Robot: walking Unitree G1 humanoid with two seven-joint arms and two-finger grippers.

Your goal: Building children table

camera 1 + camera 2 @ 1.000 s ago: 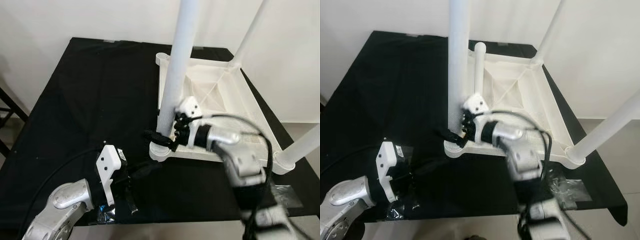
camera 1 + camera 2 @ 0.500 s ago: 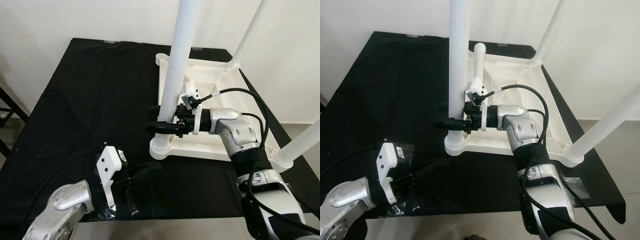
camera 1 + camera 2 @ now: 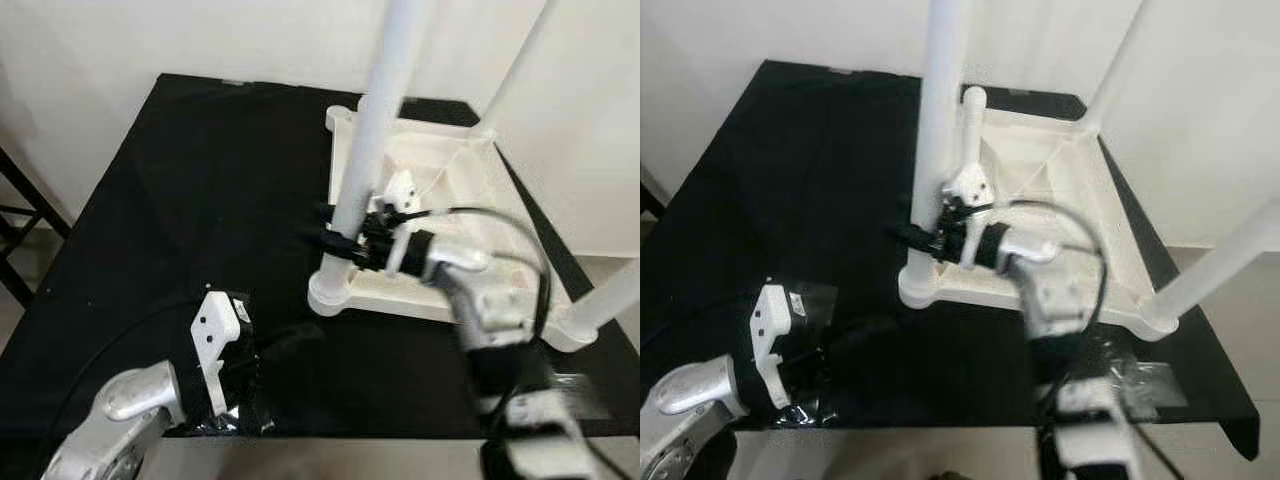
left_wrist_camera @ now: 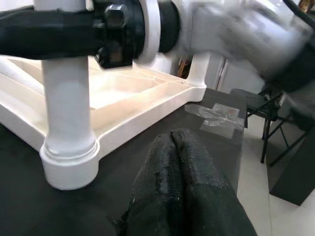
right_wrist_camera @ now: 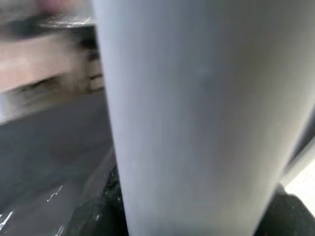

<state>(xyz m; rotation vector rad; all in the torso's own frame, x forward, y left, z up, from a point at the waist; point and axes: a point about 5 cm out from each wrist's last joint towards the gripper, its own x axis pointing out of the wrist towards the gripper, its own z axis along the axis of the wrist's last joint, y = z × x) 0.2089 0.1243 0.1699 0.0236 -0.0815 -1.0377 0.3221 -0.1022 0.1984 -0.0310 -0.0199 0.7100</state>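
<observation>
A white children's table (image 3: 470, 190) lies upside down on the black tabletop (image 3: 200, 200), its legs pointing up. My right gripper (image 3: 336, 232) is shut on the near-left leg (image 3: 375, 150), a little above its socket (image 3: 330, 290), with a black finger on each side. That leg (image 5: 197, 123) looms close in the right wrist view. My left gripper (image 3: 290, 345) is shut and holds nothing; it hovers over the black tabletop, in front of the socket. Its fingers (image 4: 172, 152) are pressed together and point past the leg's base (image 4: 69, 157).
Other legs stand at the far right corner and the near right corner. Clear plastic bags lie near the front edge at the right (image 3: 1145, 380) and under my left wrist (image 3: 235, 420). A dark frame (image 3: 20, 230) stands left of the tabletop.
The camera has shifted. My right gripper has kept its height on the leg and stays shut on it; the arm is blurred. My left gripper has stayed in place.
</observation>
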